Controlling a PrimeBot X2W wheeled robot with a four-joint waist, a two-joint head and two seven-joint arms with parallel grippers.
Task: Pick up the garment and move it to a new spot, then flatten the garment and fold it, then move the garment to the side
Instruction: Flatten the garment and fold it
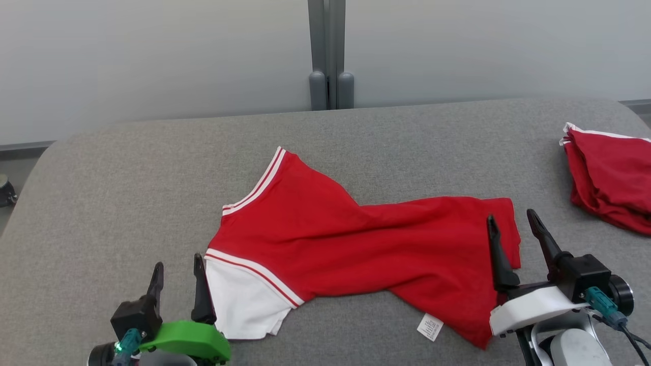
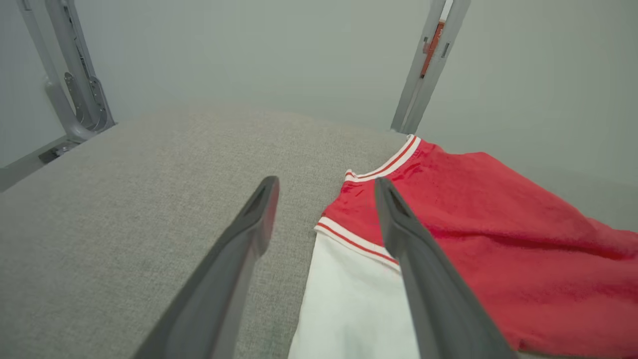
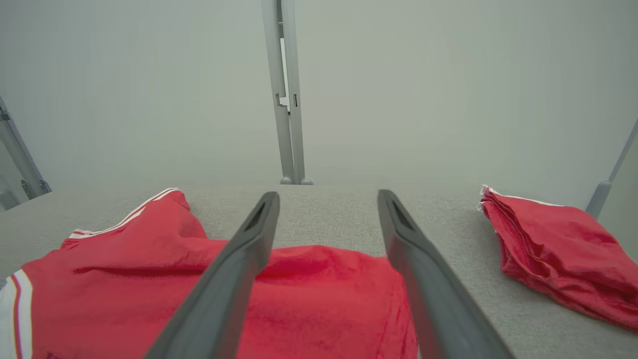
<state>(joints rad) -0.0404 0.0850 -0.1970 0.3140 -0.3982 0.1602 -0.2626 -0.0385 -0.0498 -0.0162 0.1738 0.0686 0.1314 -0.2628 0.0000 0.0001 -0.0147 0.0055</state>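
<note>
Nearest, the left gripper has its two fingers spread and empty, just beside the white sleeve. The right gripper is also spread and empty, over the hem end of the red shirt. The shirt lies wrinkled across the middle of the grey padded table, with a care label at its near edge. It looks light, soft and limp, so it will probably sag when lifted. The sleeve band and hem corners seem good places to pinch. Counted: two grippers, one shirt, one label and, at the far right, one folded red garment.
</note>
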